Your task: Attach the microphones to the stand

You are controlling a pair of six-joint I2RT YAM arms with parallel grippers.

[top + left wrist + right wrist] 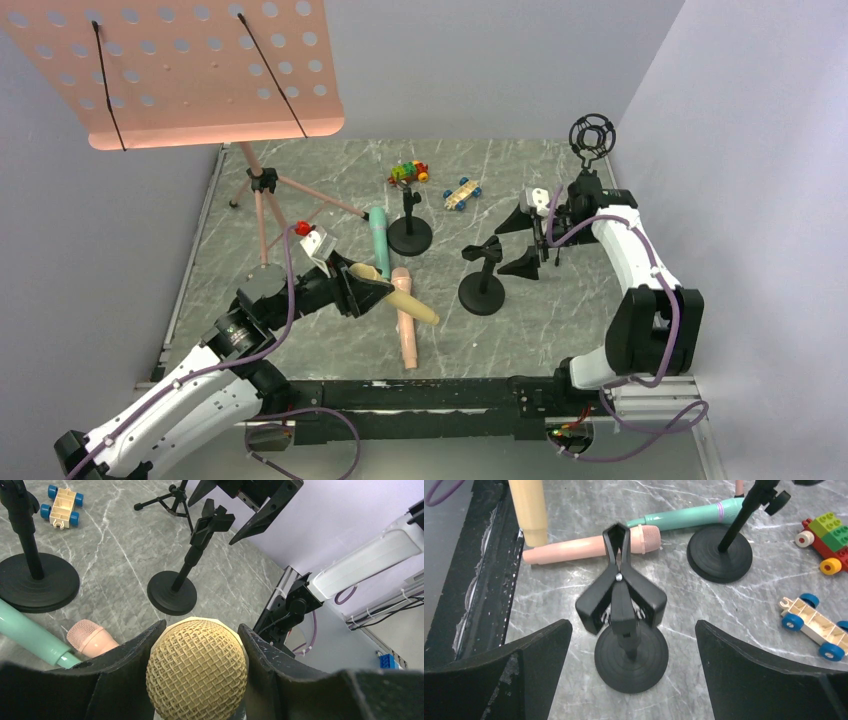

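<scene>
Pale lilac-grey walls point(480, 60) close in the back and both sides. Between them lies the surface point(560, 330), a grey slab with white marble veining. A pink perforated music stand point(200, 70) on a thin tripod rises behind the left claw point(368, 288).

The left claw pinches the pale yellow microphone point(197, 670) just below its mesh head. The handle slants out ahead of the claw. The right claw point(522, 245) is spread wide and touches nothing.

Just ahead of the right claw, in line with the gap between its fingers, stands a black clip stand point(621, 595) on a round base. A second black stand point(410, 232) is farther off, between the two claws.

The peach-pink microphone point(405, 330) lies flat beneath the yellow one's handle, beside the left claw. The mint-green microphone point(379, 240) lies just beyond that claw.

A black ring mount point(592, 135) stands behind the right claw. Two toy cars point(409, 173) sit well beyond both claws.
</scene>
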